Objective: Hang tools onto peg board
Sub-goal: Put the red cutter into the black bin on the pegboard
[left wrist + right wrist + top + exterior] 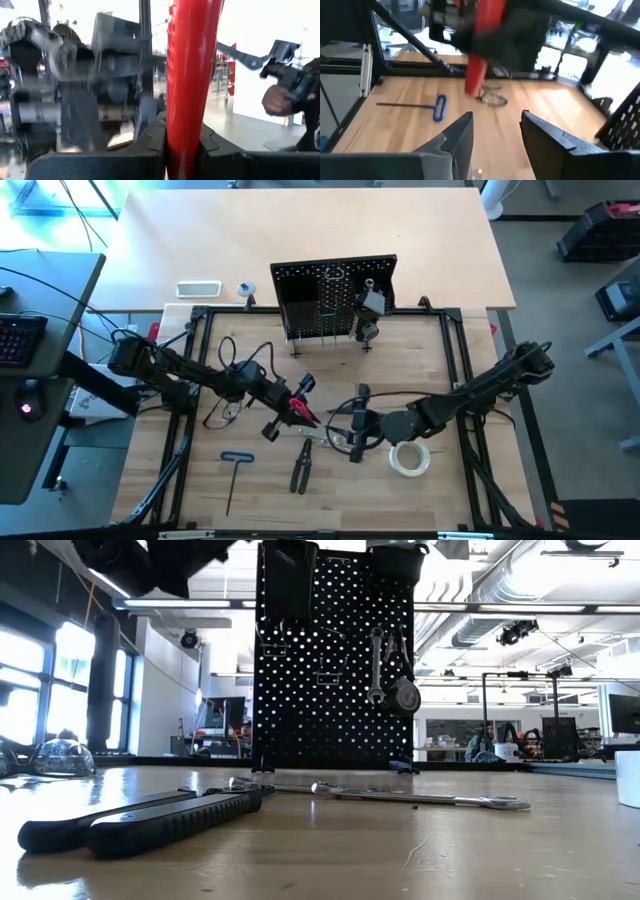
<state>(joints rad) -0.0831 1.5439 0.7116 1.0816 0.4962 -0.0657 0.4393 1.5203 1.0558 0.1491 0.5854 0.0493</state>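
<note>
Nearest the table's front edge are laid a blue T-handle hex key (236, 459), dark-handled pliers (301, 465) and a clear tape roll (409, 458). At mid-table a red-handled tool (300, 412) is clamped in the left gripper (287, 408), lifted; the right gripper (357, 434) is held alongside, fingers parted and empty. Farthest, the peg board (333, 298) is stood upright, a silver wrench (376, 664) hung on it
</note>
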